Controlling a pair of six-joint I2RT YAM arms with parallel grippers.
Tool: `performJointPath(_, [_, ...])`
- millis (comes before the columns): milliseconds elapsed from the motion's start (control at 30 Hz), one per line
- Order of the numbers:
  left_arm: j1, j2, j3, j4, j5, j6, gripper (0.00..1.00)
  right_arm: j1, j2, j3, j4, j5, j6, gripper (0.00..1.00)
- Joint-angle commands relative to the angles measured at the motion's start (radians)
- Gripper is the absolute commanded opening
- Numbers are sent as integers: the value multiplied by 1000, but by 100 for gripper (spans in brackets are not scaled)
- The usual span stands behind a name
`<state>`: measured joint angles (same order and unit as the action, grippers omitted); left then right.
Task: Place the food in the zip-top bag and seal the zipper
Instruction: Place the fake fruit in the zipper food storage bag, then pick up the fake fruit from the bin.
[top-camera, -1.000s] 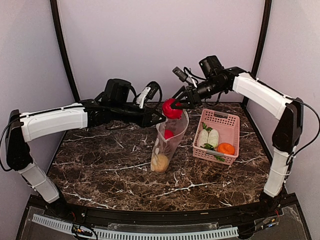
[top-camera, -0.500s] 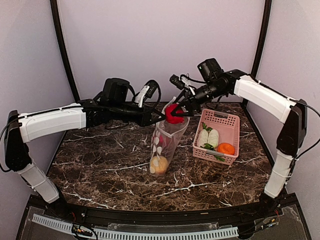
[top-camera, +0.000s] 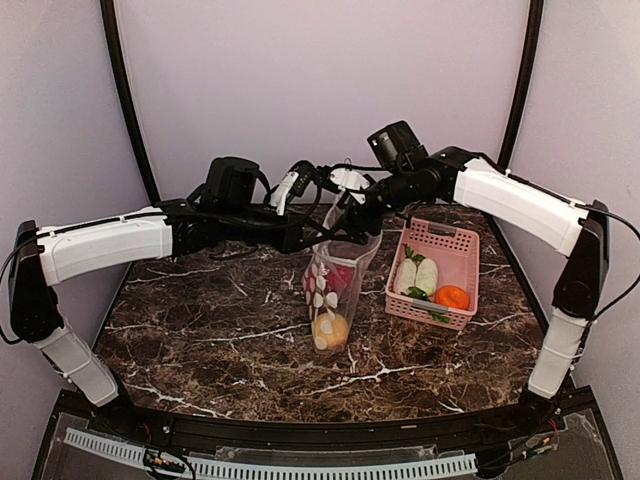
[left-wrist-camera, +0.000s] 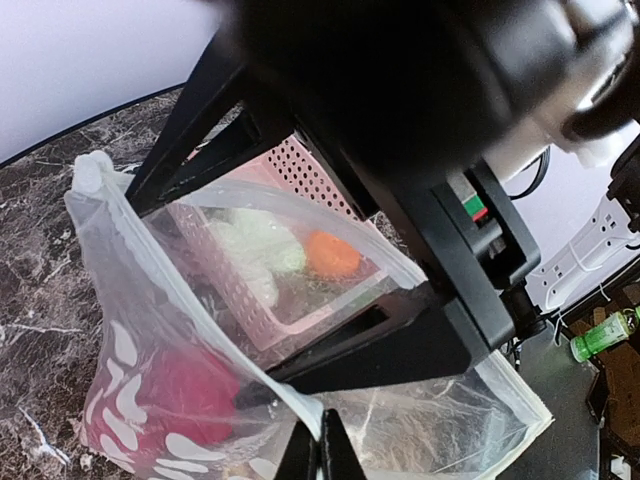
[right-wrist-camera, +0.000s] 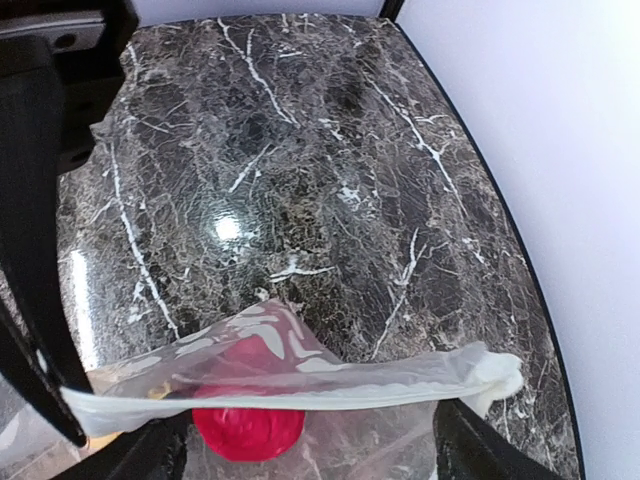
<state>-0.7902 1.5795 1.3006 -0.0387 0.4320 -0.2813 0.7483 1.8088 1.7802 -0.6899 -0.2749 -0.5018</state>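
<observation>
The zip-top bag (top-camera: 333, 295) hangs upright over the table, its mouth held up. My left gripper (top-camera: 318, 240) is shut on the bag's rim (left-wrist-camera: 300, 405). My right gripper (top-camera: 350, 222) stands open just above the mouth, its fingers wide apart on either side and holding nothing. A red ball (right-wrist-camera: 248, 425) lies inside the bag below the zipper (right-wrist-camera: 300, 385). A yellowish piece (top-camera: 330, 330) rests at the bag's bottom. Two white radishes (top-camera: 418, 275) and an orange piece (top-camera: 452, 297) lie in the pink basket (top-camera: 440, 238).
The pink basket stands on the marble table (top-camera: 200, 330), right of the bag and close to it. Both arms meet above the bag at the table's back middle. Purple walls close off the back and sides.
My right gripper opened and let go of the red ball, which dropped into the bag. The right arm shifted left over the mouth. The left gripper kept its hold.
</observation>
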Motion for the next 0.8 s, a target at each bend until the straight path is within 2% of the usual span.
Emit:
performJointPath(0, [-4, -26, -11, 22, -5, -4, 1, 13, 10, 24, 70, 129, 11, 85])
performJointPath(267, [-4, -18, -4, -6, -48, 5, 1, 14, -90, 4, -1, -31, 6, 85])
performJointPath(467, [-4, -1, 3, -16, -43, 7, 1, -2, -168, -4, -28, -65, -40, 86])
performJointPath(633, [-4, 1, 9, -31, -52, 20, 1, -88, -225, -60, -27, -119, -7, 85])
performJointPath(767, [-4, -3, 10, -36, -63, 26, 1, -201, -262, -126, -33, -151, -20, 85])
